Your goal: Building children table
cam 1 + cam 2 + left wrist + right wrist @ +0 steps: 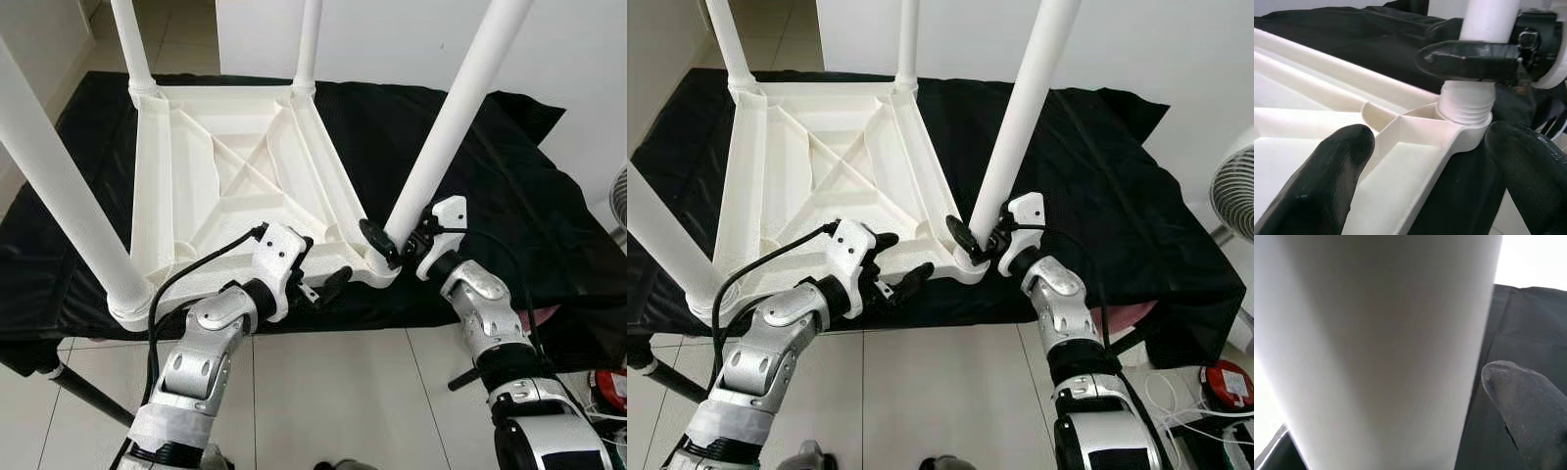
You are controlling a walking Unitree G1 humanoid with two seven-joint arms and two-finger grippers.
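Note:
A white children's table [235, 166] lies upside down on a black cloth [509, 166], its legs pointing up. My right gripper [402, 238] is open around the near right leg [460, 108] just above the corner socket; the right wrist view has that leg [1376, 347] close up beside one finger [1528, 401]. The leg's threaded end [1466, 103] sits in the socket. My left gripper [901, 259] is open at the frame's near edge, left of that corner, one finger [1327, 186] over the underside and the other outside the rim.
A white wall stands behind the cloth-covered surface. A fan [1234, 186] is at the right, with a red object [1227, 384] and cables on the tiled floor below. A black pole [88, 392] slants across the floor at the left.

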